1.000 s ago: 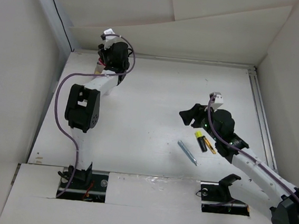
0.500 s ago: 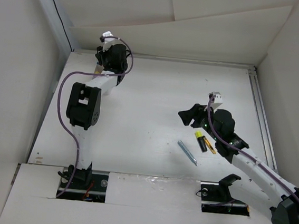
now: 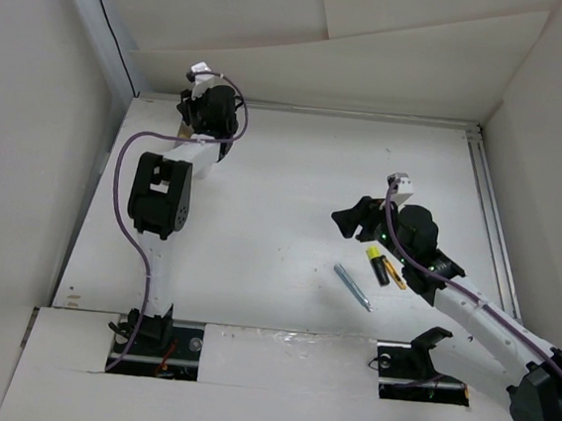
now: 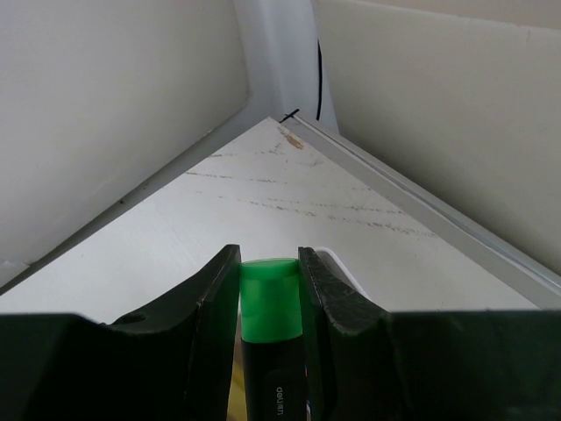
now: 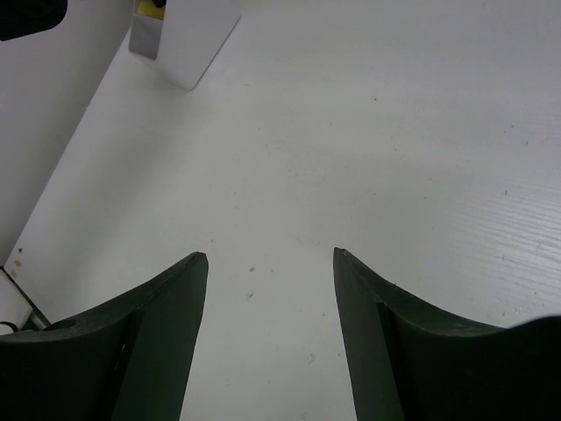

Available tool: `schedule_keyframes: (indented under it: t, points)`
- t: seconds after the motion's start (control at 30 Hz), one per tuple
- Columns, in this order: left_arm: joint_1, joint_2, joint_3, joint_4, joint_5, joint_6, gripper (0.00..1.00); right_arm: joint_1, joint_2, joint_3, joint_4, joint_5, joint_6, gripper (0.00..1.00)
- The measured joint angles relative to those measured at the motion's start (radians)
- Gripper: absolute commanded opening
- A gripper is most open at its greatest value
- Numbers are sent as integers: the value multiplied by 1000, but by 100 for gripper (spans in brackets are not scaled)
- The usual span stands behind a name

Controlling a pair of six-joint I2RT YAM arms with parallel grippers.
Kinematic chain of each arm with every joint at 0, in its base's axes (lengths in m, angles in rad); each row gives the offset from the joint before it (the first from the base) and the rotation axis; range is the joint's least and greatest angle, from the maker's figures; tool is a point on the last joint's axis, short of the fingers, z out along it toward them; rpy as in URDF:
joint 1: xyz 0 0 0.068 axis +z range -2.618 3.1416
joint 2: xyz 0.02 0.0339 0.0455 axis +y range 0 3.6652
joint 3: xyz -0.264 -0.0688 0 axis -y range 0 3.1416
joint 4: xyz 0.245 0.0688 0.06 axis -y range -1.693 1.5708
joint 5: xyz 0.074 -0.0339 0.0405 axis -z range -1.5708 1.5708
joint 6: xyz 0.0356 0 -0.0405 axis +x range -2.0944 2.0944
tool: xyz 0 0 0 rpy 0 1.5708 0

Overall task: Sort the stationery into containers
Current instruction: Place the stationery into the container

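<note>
**Left hand** (image 4: 268, 263): pressed onto a black marker with a green cap (image 4: 272, 303). The marker is pinched between both fingers, cap end level with the fingertips. The hand hangs over the far left corner of the table (image 4: 289, 197), where the two walls meet.

**White box** (image 4: 342, 266): only a rounded rim shows, just past the left hand's fingertip and partly under it. Bits of yellow and blue show beneath the held marker, too hidden to name.

**Right hand** (image 5: 267, 254): fingers spread wide with nothing between them, above bare table. The white box sits well ahead and to its left, with something yellow at the box's top.

**Black marker with a yellow cap** (image 3: 377, 263): lying on the table just behind the right hand, beside its wrist.

**Light blue pen** (image 3: 353, 286): lying on the table near that marker, apart from it, farther back from the right hand.
</note>
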Motion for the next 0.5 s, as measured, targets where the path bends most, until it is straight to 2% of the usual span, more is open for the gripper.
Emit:
schedule_keyframes:
  t: [0.2,0.23,0.3,0.5]
  points:
    - [-2,5,-15,29,-8,5,13,0,0,0,2,-6,-4,65]
    - [-4,5,-15,29,-10,5,20,0,0,0,2,-8,-4,65]
    - [-6,5,-16,33,-13,5,27,0,0,0,2,-11,-5,65]
    - [-14,5,-16,33,-18,-3,35,0,-1,0,3,-12,-5,65]
